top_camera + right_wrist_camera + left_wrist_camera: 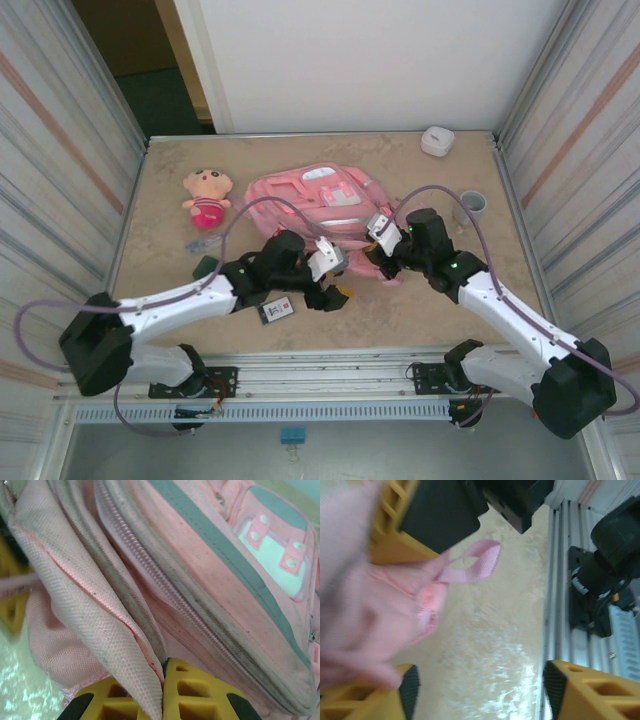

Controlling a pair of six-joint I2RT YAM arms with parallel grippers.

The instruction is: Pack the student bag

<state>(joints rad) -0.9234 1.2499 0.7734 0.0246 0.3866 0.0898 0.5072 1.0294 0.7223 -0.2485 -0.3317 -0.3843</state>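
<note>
- the student bag (312, 198) lies flat on the counter (440, 310), about mid-counter and toward the back, its white patch facing up and its near edge turned toward the two arms.
- in the right wrist view its zipped seams run diagonally across the picture, and a loose fold of pink fabric hangs down toward the camera.
- the right fingers (175, 692) are together, clamped on that fold at the near right edge of the bag, with the fabric pinched in the seam between the two yellow pads.
- the left fingers (338, 292) sit at the bag's near edge, just left of the right ones; in the left wrist view they stand wide apart, with bare counter between them.
- blurred pink fabric lies against the finger on the left of that view; whether it touches the pad is hard to say, as it is out of focus.
- a pink loop (476, 562) of webbing sticks out from that fabric above the counter.
- a plush doll (207, 197) in a pink dress lies to the left of the bag, apart from it.
- a small white card with a dark edge (276, 310) lies on the counter under the left arm.
- a grey cup (470, 207) stands to the right of the bag, and a white case (437, 140) sits at the back right corner.
</note>
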